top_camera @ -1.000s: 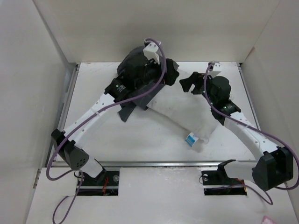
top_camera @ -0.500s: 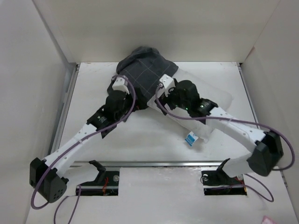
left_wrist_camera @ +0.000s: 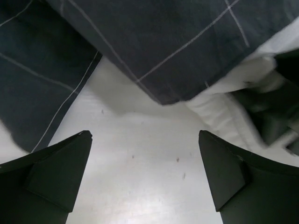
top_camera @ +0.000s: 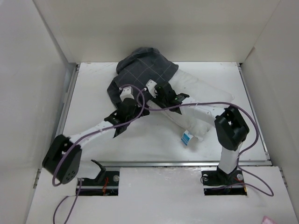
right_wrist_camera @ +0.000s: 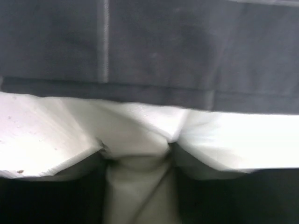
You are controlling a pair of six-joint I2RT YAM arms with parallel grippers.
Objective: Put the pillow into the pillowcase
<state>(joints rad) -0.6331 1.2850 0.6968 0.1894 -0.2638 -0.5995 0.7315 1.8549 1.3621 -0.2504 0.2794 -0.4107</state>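
The dark grid-checked pillowcase lies bunched at the far centre, over the far-left end of the white pillow. The pillow runs down to the right and its blue-and-white tag shows at the near edge. My left gripper is open and empty over bare table, just short of the pillowcase's near edge; its own view shows the pillow to the right. My right gripper is shut on a pinched fold of pillow, right at the pillowcase hem.
White walls enclose the table on the left, far and right sides. A metal rail runs along the near edge. The right arm's elbow stands raised over the pillow's near-right end.
My left gripper has come down open and drawn back toward the near side. My right gripper came down from open above the pillow and closed on it at the hem.
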